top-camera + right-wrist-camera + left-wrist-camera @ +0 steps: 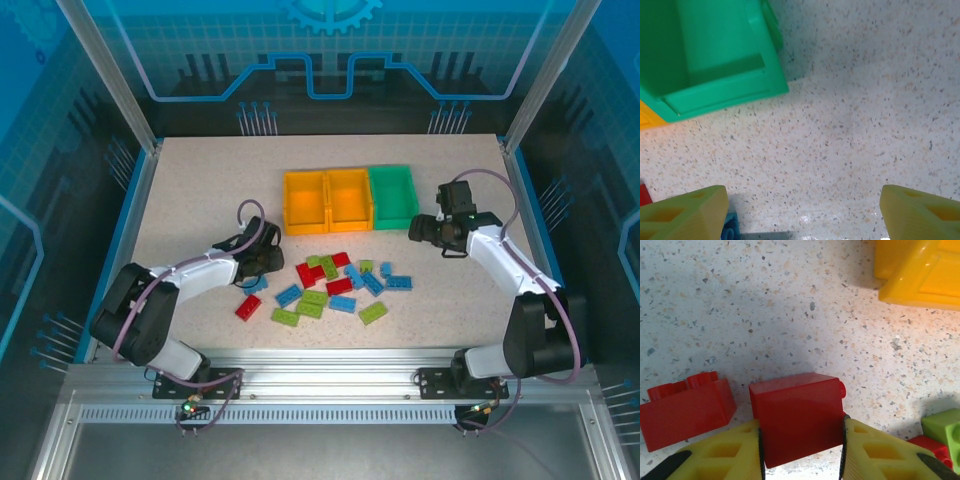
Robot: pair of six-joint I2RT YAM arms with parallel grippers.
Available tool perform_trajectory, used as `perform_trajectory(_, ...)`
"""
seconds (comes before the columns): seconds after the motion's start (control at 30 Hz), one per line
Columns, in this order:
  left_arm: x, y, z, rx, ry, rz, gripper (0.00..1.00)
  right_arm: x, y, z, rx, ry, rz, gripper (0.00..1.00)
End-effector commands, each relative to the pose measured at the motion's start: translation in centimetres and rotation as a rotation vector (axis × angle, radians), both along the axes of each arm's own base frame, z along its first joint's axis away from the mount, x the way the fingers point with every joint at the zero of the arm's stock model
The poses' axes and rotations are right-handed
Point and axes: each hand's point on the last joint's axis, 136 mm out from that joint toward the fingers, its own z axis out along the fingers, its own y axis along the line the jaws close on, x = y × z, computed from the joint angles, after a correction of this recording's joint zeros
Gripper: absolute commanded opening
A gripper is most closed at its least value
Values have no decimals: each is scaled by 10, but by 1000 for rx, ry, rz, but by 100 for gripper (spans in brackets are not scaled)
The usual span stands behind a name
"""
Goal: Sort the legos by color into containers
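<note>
Red lego (795,405) gripped tight in my left claw (802,442), down by the counter (765,300). Another red lego (685,410) sits just left of it, yellow bin (920,275) ahead-right. My right claw (802,210) is released, holding nothing, green bin (715,65) ahead-left.

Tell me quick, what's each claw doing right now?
Left claw: closed on a red lego.
Right claw: open, holding nothing.
</note>
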Motion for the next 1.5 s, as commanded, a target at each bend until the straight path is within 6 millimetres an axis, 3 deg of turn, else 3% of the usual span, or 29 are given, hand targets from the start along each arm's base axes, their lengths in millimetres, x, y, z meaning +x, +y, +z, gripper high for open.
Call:
perform_trajectory(0.0,13,-10,30,-32,-81,-10,34,-9,3,-2,34,2,21,81)
perform_trajectory(0.4,56,-31,117,-72,-288,-68,35,-24,46,-8,19,4,215,81)
perform_trajectory(0.47,63,-34,123,-67,-288,-78,34,-35,45,-23,15,58,202,81)
perform_trajectory(0.63,60,-30,115,-38,-260,-76,40,-40,51,-28,23,69,209,81)
perform_trajectory(0.83,51,1,120,14,-289,-13,57,-37,49,-30,2,75,210,81)
perform_trajectory(0.97,53,35,120,22,-266,90,76,-34,52,-32,19,82,207,81)
perform_trajectory(1.07,60,71,118,11,-236,191,97,-33,55,-33,30,88,209,81)
perform_trajectory(1.27,83,158,108,22,-141,422,99,-31,56,-37,29,97,211,81)
perform_trajectory(1.47,121,203,70,79,-5,497,99,-30,56,-43,25,112,206,82)
